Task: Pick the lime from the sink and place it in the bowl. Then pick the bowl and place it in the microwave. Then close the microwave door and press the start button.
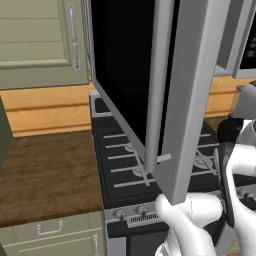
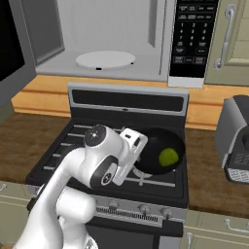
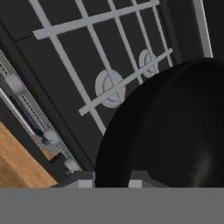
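The yellow-green lime (image 2: 168,157) lies inside a black bowl (image 2: 158,151) over the right side of the black gas stove (image 2: 73,141). My gripper (image 2: 139,148) is shut on the bowl's left rim. In the hand view the bowl (image 3: 175,127) looms large, and its rim runs between my fingertips (image 3: 86,182). Above the stove the microwave (image 2: 112,41) stands open, with a white turntable (image 2: 105,59) inside. Its door (image 1: 131,65), black glass in a silver frame, is swung wide out to the left. The sink is out of view.
The microwave's keypad (image 2: 190,34) is right of the cavity. A grey appliance (image 2: 236,138) stands on the wooden counter (image 2: 209,165) right of the stove. Stove knobs (image 2: 144,209) line its front edge. More wooden counter (image 1: 45,175) lies to the left.
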Robot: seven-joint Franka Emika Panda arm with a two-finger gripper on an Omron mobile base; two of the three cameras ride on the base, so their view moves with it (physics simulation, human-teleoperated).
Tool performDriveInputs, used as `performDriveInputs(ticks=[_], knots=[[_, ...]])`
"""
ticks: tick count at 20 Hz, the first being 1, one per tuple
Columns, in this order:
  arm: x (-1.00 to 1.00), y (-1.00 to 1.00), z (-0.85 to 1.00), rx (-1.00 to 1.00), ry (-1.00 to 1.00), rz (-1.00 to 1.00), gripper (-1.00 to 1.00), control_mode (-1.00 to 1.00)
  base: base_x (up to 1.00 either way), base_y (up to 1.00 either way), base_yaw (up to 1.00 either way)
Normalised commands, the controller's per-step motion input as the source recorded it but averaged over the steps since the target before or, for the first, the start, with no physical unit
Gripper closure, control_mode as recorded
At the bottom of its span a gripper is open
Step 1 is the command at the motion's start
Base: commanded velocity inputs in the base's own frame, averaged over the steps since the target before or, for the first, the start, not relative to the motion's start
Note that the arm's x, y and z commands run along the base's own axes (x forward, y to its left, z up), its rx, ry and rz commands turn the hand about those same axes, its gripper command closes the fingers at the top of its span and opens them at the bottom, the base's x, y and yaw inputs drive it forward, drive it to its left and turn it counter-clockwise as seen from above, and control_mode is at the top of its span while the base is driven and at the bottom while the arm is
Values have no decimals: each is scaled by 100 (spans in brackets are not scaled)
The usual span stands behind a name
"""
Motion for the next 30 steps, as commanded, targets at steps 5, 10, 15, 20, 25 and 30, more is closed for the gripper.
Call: performDriveInputs(ticks=[5,10,15,20,25,30], knots=[[-1,36,9,-10,0,42,100,-100,0,0,0],[0,37,57,-15,-7,39,100,-100,0,0,0],[-21,23,89,-18,-2,24,100,-100,0,0,0],[-35,22,90,-14,0,17,100,-100,0,0,0],[-41,16,86,-13,0,14,100,-100,0,0,0],[-41,16,84,-4,0,14,100,-100,0,0,0]])
